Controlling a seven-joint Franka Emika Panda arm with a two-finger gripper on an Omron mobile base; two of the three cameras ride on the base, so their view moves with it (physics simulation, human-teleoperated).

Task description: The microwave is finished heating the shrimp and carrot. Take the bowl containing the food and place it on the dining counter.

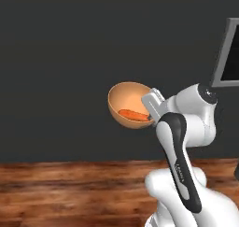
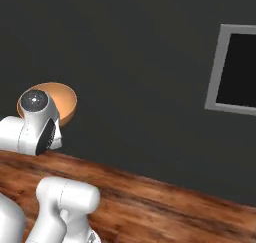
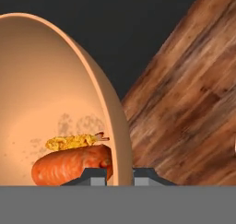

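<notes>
Your tool [image 3: 120, 174] is pinching the rim of the bowl [image 1: 129, 100], one finger inside the wall and one outside. The bowl hangs in the air, tilted on its side, above the wooden floor [image 1: 70, 188] and in front of the dark wall [image 1: 70, 44]. Inside it, the carrot [image 3: 69, 165] lies against the lower wall just beside the tool, with the yellowish shrimp [image 3: 73, 141] resting alongside the carrot.
</notes>
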